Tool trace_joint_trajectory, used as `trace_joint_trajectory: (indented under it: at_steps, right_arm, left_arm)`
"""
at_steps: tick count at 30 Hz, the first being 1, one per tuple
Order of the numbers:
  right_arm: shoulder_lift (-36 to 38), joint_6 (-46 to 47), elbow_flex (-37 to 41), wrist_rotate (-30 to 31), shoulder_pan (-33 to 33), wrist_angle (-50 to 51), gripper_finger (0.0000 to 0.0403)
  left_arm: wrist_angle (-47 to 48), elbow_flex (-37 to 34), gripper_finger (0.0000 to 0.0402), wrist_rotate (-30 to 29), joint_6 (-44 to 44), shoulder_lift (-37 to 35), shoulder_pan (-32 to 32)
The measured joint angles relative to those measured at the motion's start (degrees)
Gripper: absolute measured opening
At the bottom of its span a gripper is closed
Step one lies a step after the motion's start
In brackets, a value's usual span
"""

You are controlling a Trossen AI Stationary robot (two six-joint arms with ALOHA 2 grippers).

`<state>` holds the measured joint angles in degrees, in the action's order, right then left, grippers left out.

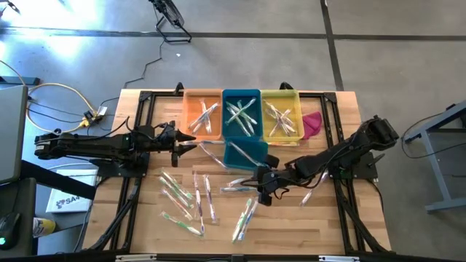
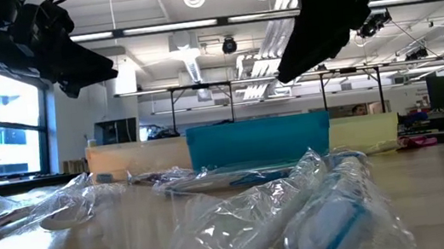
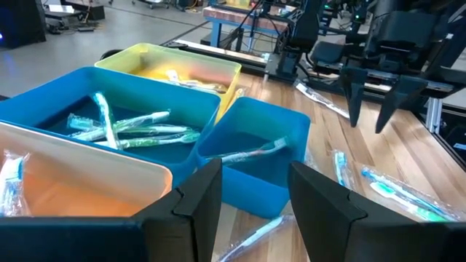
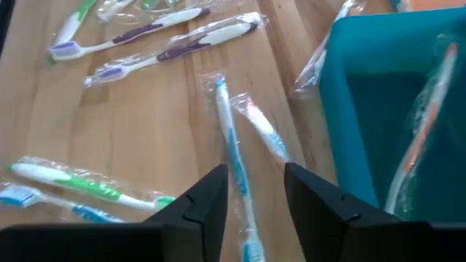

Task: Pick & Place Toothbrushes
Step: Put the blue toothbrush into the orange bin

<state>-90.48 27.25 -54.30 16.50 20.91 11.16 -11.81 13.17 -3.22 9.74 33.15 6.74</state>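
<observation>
Several wrapped toothbrushes (image 1: 178, 193) lie scattered on the wooden table's near half. My right gripper (image 1: 263, 195) hangs open above the table, just near of a small blue bin (image 1: 246, 154). In the right wrist view its fingers (image 4: 211, 196) stand on either side of a blue-and-white toothbrush (image 4: 231, 145) lying flat on the wood below, without touching it. The small bin (image 4: 386, 131) holds one toothbrush (image 4: 422, 138). My left gripper (image 1: 188, 148) waits open at the left, level, facing the small blue bin (image 3: 255, 145).
Orange (image 1: 202, 115), blue (image 1: 241, 113) and yellow (image 1: 281, 113) bins stand in a row at the far edge, each with toothbrushes inside. A pink cloth (image 1: 312, 124) lies right of the yellow bin. More wrapped toothbrushes (image 1: 244, 218) lie near the front edge.
</observation>
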Motion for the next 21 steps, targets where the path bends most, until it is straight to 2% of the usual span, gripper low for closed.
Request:
trace_joint_trajectory:
  at_steps: [9, 21]
  right_arm:
    - [-0.5, 1.7, 0.0, 0.0, 0.1, 2.1, 0.0139]
    - [-10.3, -1.5, 0.1, -2.5, 0.1, 1.3, 0.0144]
  left_arm:
    - [0.0, 0.0, 0.0154, 0.0, 0.0, 0.0, 0.0]
    - [2.4, 0.0, 0.0154, 0.0, 0.0, 0.0, 0.0]
